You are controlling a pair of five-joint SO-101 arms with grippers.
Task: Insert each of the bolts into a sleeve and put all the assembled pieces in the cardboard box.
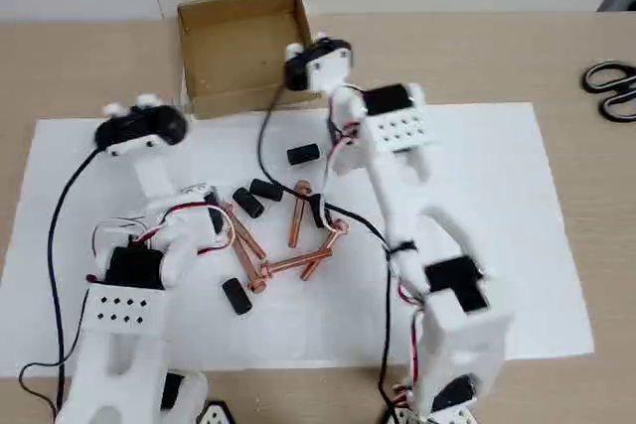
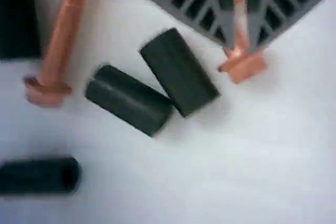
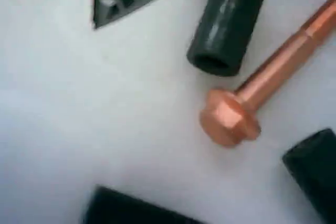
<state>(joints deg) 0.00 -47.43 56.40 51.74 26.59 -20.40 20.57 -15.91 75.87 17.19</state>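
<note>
My left gripper point(image 2: 239, 40) hangs just over a copper bolt point(image 2: 242, 65), whose head sticks out past the grey jaws. Two black sleeves point(image 2: 178, 72) point(image 2: 128, 98) lie side by side just beyond it. In the high view this gripper point(image 1: 217, 217) sits at the left of the pile of bolts point(image 1: 288, 265) and sleeves point(image 1: 266, 191). A grey fingertip point(image 3: 113, 3) of my open right gripper hangs close over the paper beside a sleeve point(image 3: 228, 22) and a bolt head point(image 3: 229, 118). The cardboard box point(image 1: 238, 2) stands open at the back.
A white paper sheet point(image 1: 477, 206) covers the table's middle, with free room on its right half. Scissors point(image 1: 611, 86) lie at the far right edge. Black cables point(image 1: 263, 136) trail over the sheet near the parts.
</note>
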